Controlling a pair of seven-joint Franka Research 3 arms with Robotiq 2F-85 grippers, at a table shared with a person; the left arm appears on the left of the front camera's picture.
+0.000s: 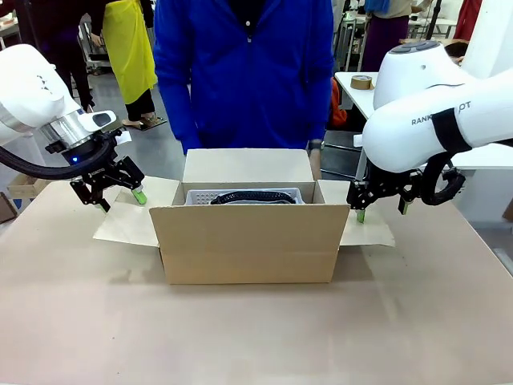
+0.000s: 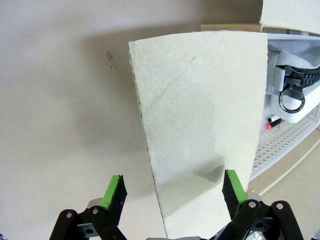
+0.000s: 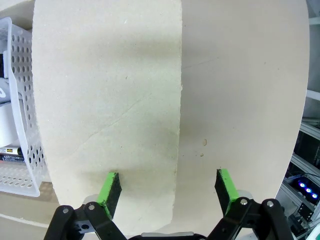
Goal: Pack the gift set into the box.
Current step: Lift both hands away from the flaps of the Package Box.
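Fingers [image 2: 114, 192] of the left gripper [image 1: 122, 198] spread wide, empty, over the left flap [image 2: 200, 125] of the large brown corrugated cardboard box [image 1: 240, 241]; the right gripper [image 1: 381, 210] gapes likewise over the right flap [image 3: 110, 100]. Inside the box lies the pale grey-white perforated gift set [image 1: 244, 196].

From the robot's side, the front view looks across the pale beige table [image 1: 256, 337] at the large brown corrugated cardboard box [image 1: 240, 245] and a blue-jacketed person [image 1: 240, 72] beyond. Each wrist view looks down from close above onto one spread side flap: the left flap [image 2: 200, 125], the right flap [image 3: 110, 100]. The front view shows both too; the pale perforated gift set [image 2: 290, 135] appears in all three.
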